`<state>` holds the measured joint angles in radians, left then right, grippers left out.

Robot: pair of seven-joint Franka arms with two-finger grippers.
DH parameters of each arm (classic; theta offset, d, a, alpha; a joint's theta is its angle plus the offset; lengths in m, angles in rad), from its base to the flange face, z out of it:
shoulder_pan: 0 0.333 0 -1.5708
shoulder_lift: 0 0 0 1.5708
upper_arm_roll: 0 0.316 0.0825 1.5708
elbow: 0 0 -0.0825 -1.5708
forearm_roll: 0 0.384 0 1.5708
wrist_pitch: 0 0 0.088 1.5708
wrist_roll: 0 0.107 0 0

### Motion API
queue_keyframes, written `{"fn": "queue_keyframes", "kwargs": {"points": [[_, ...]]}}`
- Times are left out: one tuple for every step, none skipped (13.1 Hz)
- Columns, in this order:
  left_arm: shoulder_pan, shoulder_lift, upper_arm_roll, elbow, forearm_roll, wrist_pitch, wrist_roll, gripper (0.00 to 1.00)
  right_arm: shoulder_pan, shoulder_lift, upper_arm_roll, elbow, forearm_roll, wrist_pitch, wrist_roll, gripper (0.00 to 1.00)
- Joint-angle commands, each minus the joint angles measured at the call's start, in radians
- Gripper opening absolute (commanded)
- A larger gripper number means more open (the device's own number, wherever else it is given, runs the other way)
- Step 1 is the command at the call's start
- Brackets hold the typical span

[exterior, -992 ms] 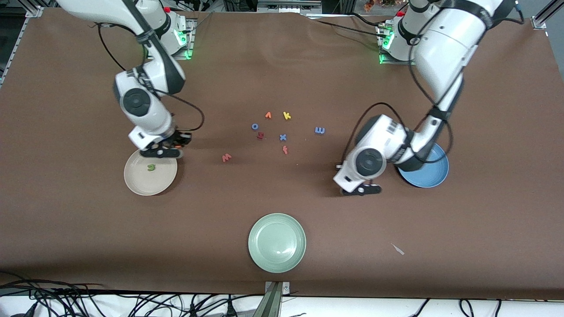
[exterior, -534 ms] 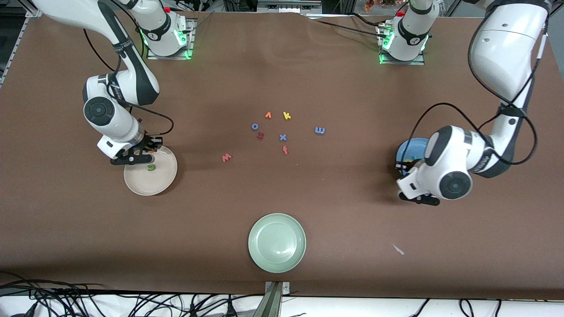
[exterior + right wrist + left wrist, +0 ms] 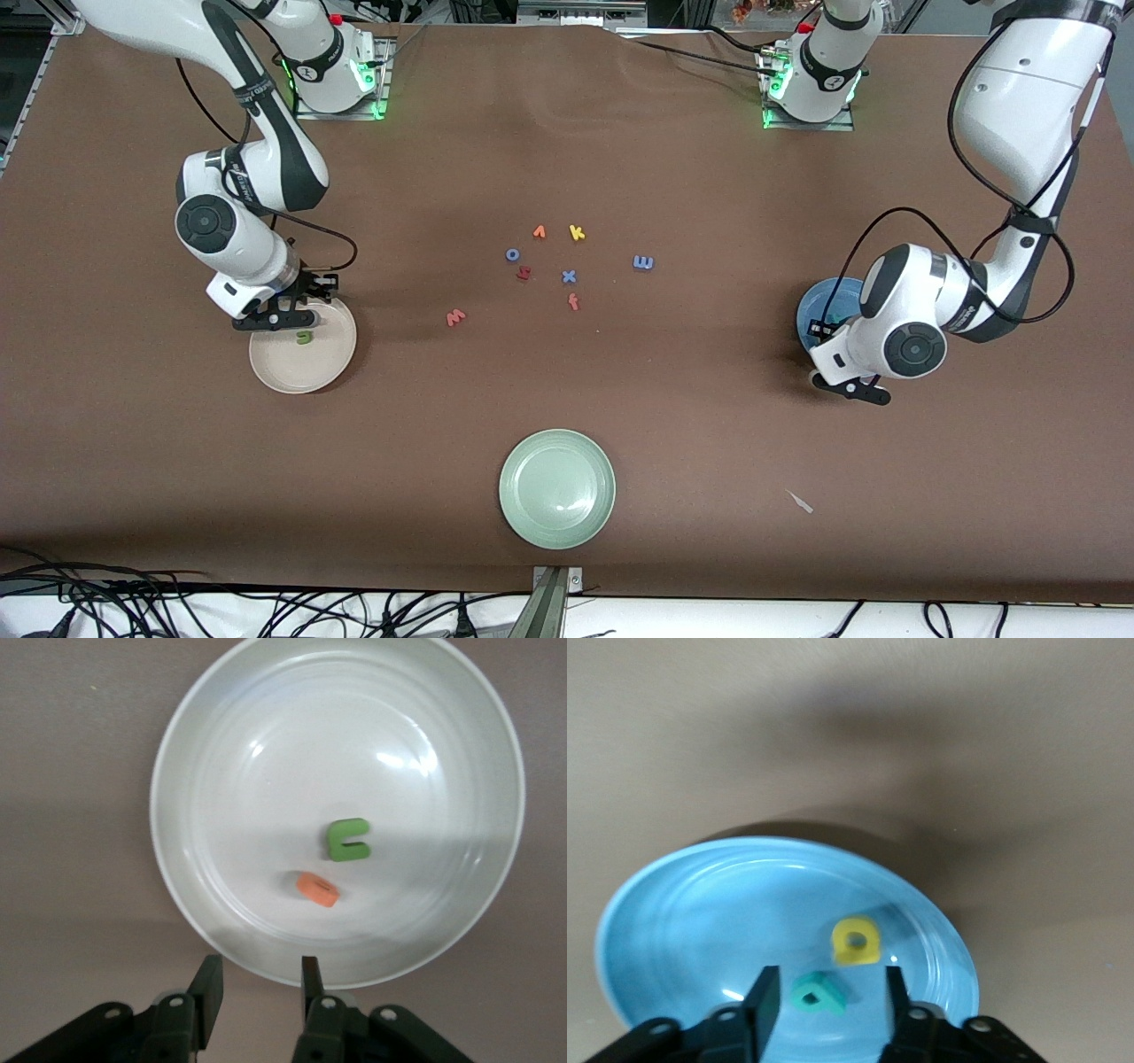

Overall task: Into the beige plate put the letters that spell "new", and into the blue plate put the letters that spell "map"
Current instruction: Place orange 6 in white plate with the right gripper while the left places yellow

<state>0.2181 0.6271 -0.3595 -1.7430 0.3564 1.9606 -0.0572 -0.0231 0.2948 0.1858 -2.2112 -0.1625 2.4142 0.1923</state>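
The beige plate holds the olive-green n and the orange e. My right gripper hangs open over the plate's rim, with nothing between its fingers. The blue plate, half hidden under the left arm, holds the yellow a and the teal p. My left gripper is open over it. The p lies between the fingers with a gap on each side. The salmon w and light blue m lie on the table.
Mid-table lie an orange v, yellow k, blue o, a red letter, blue x and red f. A pale green plate sits near the front edge, a small scrap beside it.
The left arm has swung from the bare table toward its end, over the blue plate. The right gripper has shifted a little along the rim of the beige plate toward its own end.
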Motion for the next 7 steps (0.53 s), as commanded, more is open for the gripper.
{"fn": "queue_keyframes", "kwargs": {"points": [[0.024,-0.11,-0.012,-0.049,-0.077,0.008,-0.048,1.0,0.0,-0.005,0.052,-0.001,0.014,0.008,0.082,0.46],[0.023,-0.127,-0.012,-0.049,-0.146,0.008,-0.1,1.0,0.002,0.007,0.078,0.013,0.014,0.008,0.137,0.46],[0.023,-0.132,-0.012,-0.049,-0.177,0.009,-0.165,1.0,0.003,0.029,0.101,0.039,0.014,0.006,0.182,0.46],[0.021,-0.136,-0.018,-0.049,-0.183,0.011,-0.234,1.0,0.006,0.052,0.121,0.065,0.014,0.006,0.224,0.46],[0.02,-0.139,-0.035,-0.049,-0.185,0.018,-0.303,1.0,0.026,0.082,0.132,0.099,0.014,0.008,0.266,0.46],[0.021,-0.138,-0.053,-0.049,-0.185,0.021,-0.378,1.0,0.055,0.121,0.135,0.143,0.014,0.008,0.309,0.46],[0.02,-0.138,-0.073,-0.049,-0.185,0.023,-0.454,1.0,0.095,0.162,0.135,0.195,0.009,0.008,0.356,0.47]]}}
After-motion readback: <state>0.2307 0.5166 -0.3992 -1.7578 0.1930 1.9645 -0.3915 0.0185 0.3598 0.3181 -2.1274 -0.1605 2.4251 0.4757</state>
